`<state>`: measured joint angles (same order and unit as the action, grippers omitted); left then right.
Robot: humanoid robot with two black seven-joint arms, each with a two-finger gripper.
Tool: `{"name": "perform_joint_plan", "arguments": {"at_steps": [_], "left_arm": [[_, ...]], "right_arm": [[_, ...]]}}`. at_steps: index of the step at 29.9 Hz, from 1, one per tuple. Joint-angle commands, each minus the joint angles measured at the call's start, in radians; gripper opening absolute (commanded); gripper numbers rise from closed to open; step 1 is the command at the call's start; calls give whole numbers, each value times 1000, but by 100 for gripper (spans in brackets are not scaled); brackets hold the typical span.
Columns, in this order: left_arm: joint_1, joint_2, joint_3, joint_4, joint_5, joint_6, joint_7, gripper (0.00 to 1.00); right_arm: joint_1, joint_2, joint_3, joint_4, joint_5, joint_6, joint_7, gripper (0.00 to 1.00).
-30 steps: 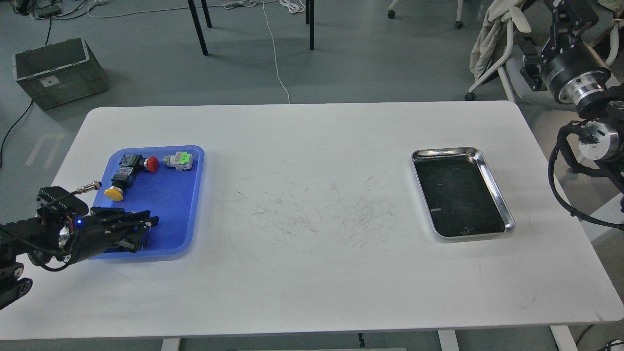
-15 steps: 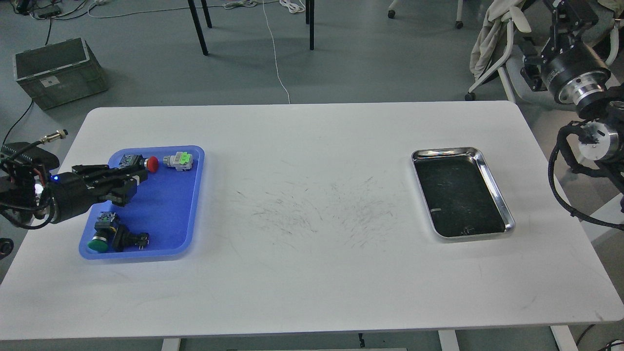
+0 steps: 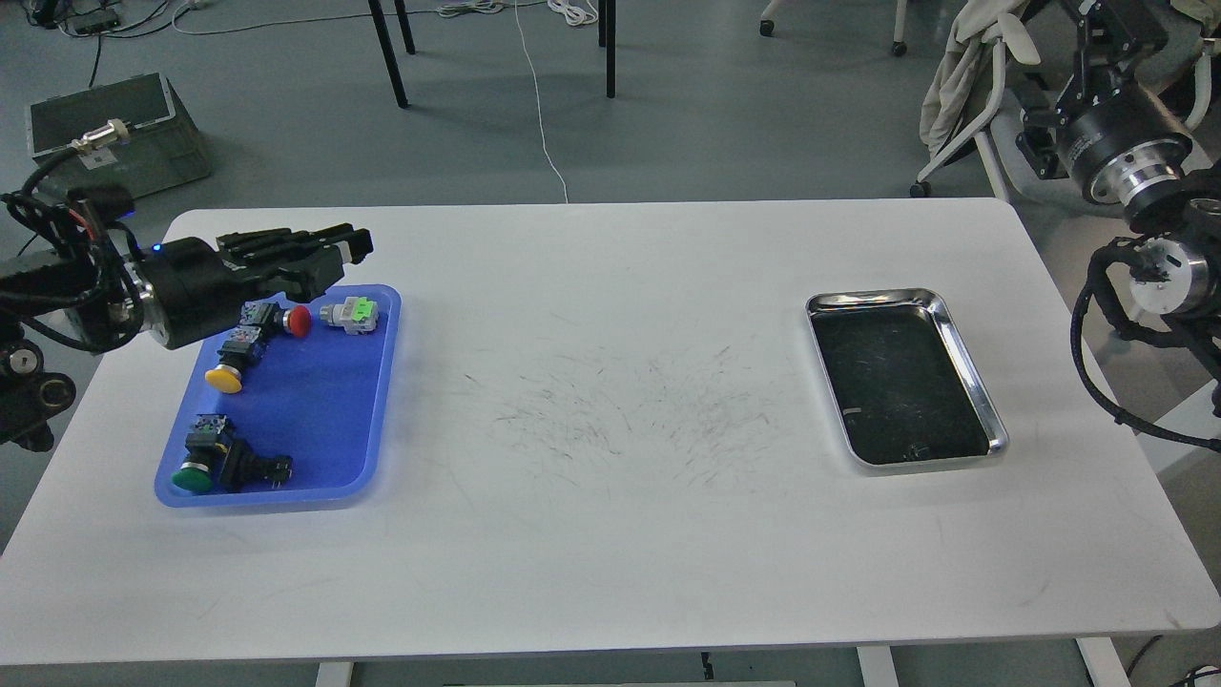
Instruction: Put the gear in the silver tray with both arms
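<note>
The gear lies as several small push-button parts in a blue tray (image 3: 380, 401) at the table's left: a red-capped one (image 3: 298, 322), a yellow-capped one (image 3: 223, 378), a grey and green one (image 3: 350, 314), and a green-capped one (image 3: 195, 474) beside a black part (image 3: 256, 467). My left gripper (image 3: 348, 250) hovers over the blue tray's far edge, pointing right, with a small whitish part between its fingertips; its dark fingers overlap. The silver tray (image 3: 965, 358) sits empty at the right. My right gripper (image 3: 1111, 33) is raised off the table's far right corner, dark and unclear.
The white table (image 3: 610, 534) is scuffed in the middle. On the floor behind stand a grey crate (image 3: 105, 143), chair legs (image 3: 386, 52) and cables. A white frame with cloth (image 3: 963, 105) stands near the right arm.
My left gripper has risen from the blue tray's near end and moved to its far edge, uncovering the green-capped and yellow-capped parts. The right arm has barely moved.
</note>
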<state>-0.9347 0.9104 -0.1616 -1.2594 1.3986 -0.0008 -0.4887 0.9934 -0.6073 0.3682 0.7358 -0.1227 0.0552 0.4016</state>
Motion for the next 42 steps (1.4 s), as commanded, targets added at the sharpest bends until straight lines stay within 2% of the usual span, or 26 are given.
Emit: {"name": "perform_joint_plan", "arguments": {"at_steps": [1, 10, 19, 24, 28, 39, 42], "left_arm": [[-52, -67, 7, 34, 3, -27, 0, 17], [-131, -368, 112, 181, 40, -39, 0, 12], [-136, -626, 168, 310, 40, -38, 0, 9], [-141, -781, 188, 455, 43, -38, 0, 9], [-127, -889, 221, 526, 42, -35, 0, 9], [-64, -910, 247, 707, 39, -21, 0, 9], [-59, -910, 246, 715, 39, -19, 0, 9]], "right_arm": [[4, 0, 0, -1, -8, 0, -1, 93], [21, -11, -24, -3, -9, 0, -7, 93], [44, -11, -60, -6, -9, 0, -7, 93], [54, -14, -61, -10, -9, 0, -9, 93], [59, -26, -63, -12, -9, 2, -17, 93], [64, -26, -63, -13, -38, 2, -21, 93], [70, -26, -64, -15, -54, 2, -24, 93]]}}
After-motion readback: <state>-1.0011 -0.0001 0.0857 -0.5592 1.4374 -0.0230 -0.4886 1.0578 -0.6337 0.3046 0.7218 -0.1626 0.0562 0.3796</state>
